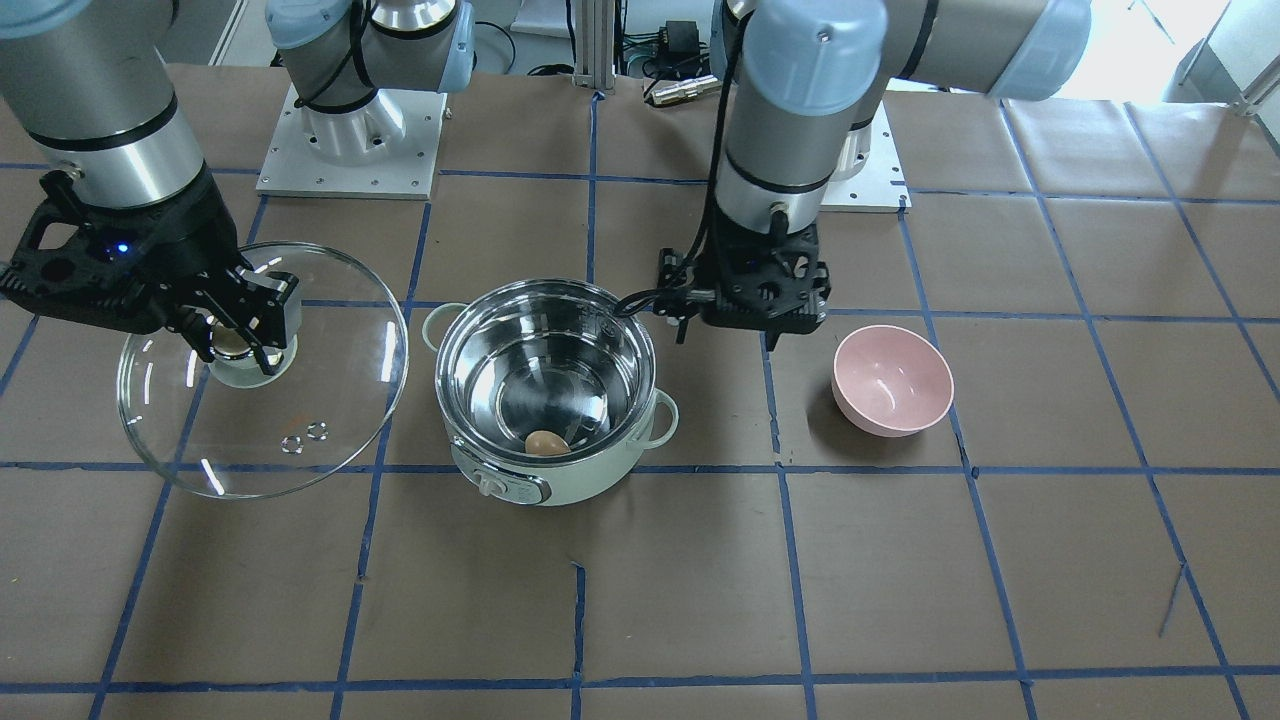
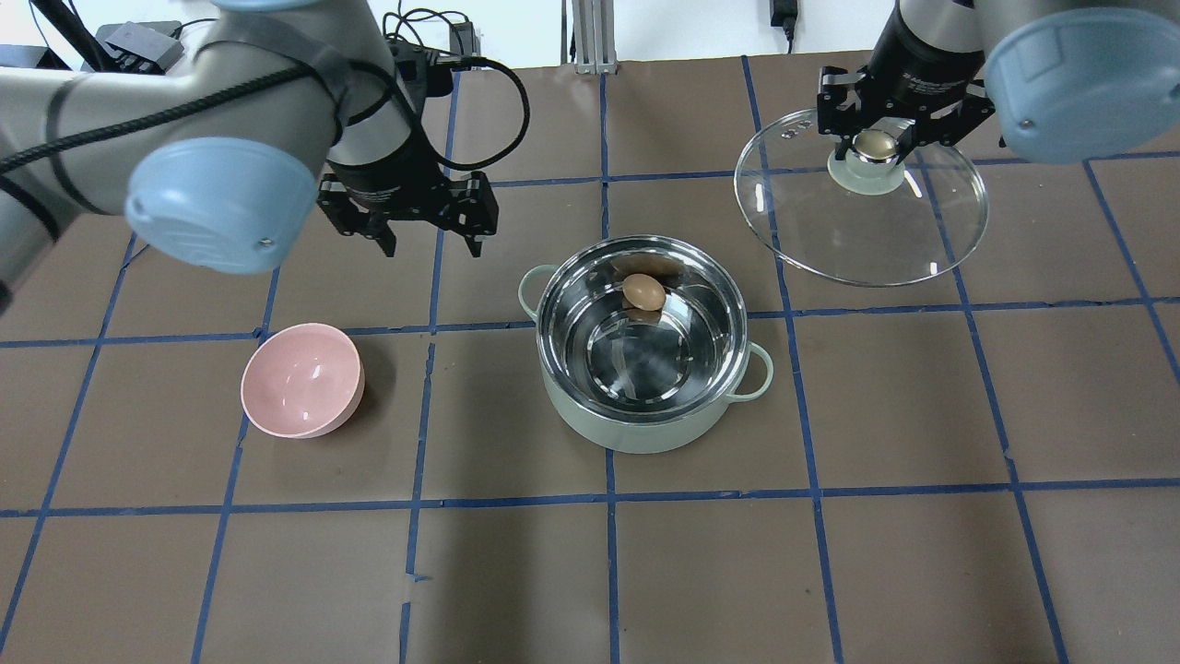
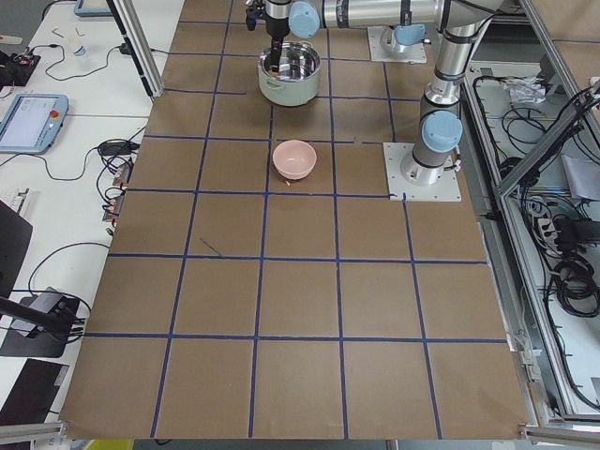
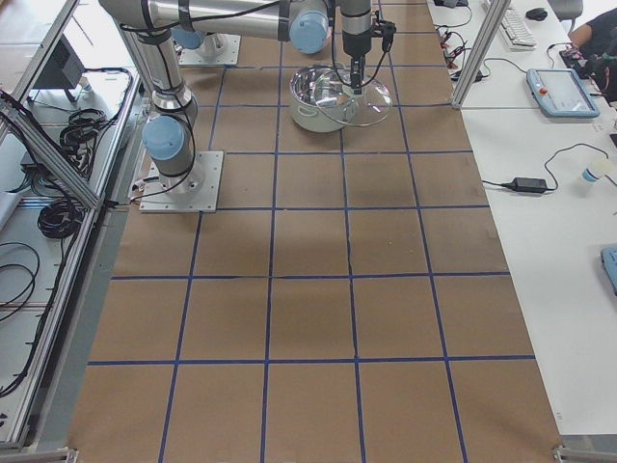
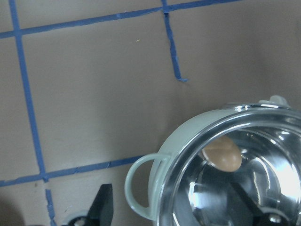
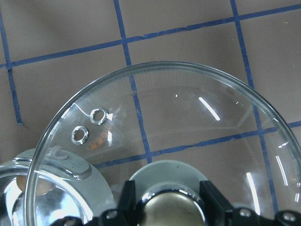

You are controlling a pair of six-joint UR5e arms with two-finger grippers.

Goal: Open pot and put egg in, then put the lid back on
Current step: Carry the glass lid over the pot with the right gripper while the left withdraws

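The mint-green pot (image 2: 645, 433) stands open in the middle of the table, also in the front view (image 1: 590, 480). The tan egg (image 2: 643, 291) lies inside against the steel wall, seen too in the front view (image 1: 546, 443) and the left wrist view (image 5: 222, 153). My right gripper (image 2: 874, 148) is shut on the lid's beige knob and holds the glass lid (image 2: 876, 240) tilted above the table beside the pot; the lid also shows in the front view (image 1: 330, 400) and the right wrist view (image 6: 188, 117). My left gripper (image 2: 430, 242) is open and empty, beside the pot's far-left rim.
A pink bowl (image 2: 300, 378) stands empty to the left of the pot, also in the front view (image 1: 890, 380). Both arm bases sit at the table's near edge. Blue tape lines grid the brown table cover.
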